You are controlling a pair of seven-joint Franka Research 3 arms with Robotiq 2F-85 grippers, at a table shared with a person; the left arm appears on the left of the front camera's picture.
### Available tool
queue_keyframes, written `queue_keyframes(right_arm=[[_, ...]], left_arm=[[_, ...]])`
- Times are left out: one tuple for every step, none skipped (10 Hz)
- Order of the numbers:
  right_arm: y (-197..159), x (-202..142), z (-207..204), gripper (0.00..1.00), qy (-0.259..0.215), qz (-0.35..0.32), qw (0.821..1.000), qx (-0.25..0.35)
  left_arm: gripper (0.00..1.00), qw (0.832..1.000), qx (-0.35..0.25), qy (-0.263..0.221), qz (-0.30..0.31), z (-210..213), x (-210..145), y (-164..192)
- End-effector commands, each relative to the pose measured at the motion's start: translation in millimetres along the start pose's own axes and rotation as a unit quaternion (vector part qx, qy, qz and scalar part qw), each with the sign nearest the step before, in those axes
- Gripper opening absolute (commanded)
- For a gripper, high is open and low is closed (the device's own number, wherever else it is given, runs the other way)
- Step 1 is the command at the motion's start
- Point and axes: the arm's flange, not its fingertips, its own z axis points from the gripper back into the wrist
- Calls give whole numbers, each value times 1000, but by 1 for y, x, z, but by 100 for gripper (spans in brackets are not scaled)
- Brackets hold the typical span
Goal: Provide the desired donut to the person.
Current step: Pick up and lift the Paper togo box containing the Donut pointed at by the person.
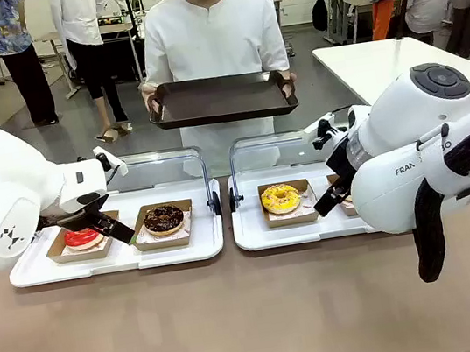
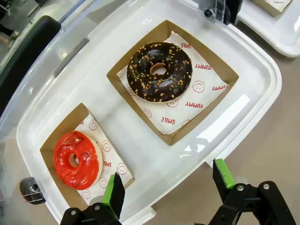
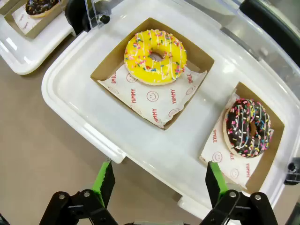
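White arm housing (image 1: 411, 167) is interposed in the front view, so the sprinkled chocolate donut (image 3: 248, 127) is hidden there; the red donut (image 2: 75, 159) is partly covered. Both end effectors are held apart and empty: the left end effector (image 2: 168, 180) just beside the red donut, the right end effector (image 3: 159, 172) near the yellow donut (image 3: 155, 56). A dark tray (image 1: 222, 98) is held by the person (image 1: 213, 38).

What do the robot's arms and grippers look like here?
The left arm and right arm are glossy white with rounded joints; the right bears grey lettering and a black sleeved cable. The left gripper and right gripper are black, two-fingered, with green pads.
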Motion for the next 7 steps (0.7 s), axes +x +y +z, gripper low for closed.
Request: queue_keyframes(right_arm=[[0,0,0,100,0,0,1000,0],[0,0,0,100,0,0,1000,0],[0,0,0,100,0,0,1000,0],[0,0,0,100,0,0,1000,0],[0,0,0,100,0,0,1000,0],[0,0,0,100,0,0,1000,0],[0,0,0,100,0,0,1000,0]], left_arm=[[100,1000,0,0,0,0,0,0],[100,1000,0,0,0,0,0,0],[100,1000,0,0,0,0,0,0],[100,1000,0,0,0,0,0,0],[100,1000,0,0,0,0,0,0],[100,1000,0,0,0,0,0,0],[100,1000,0,0,0,0,0,0]])
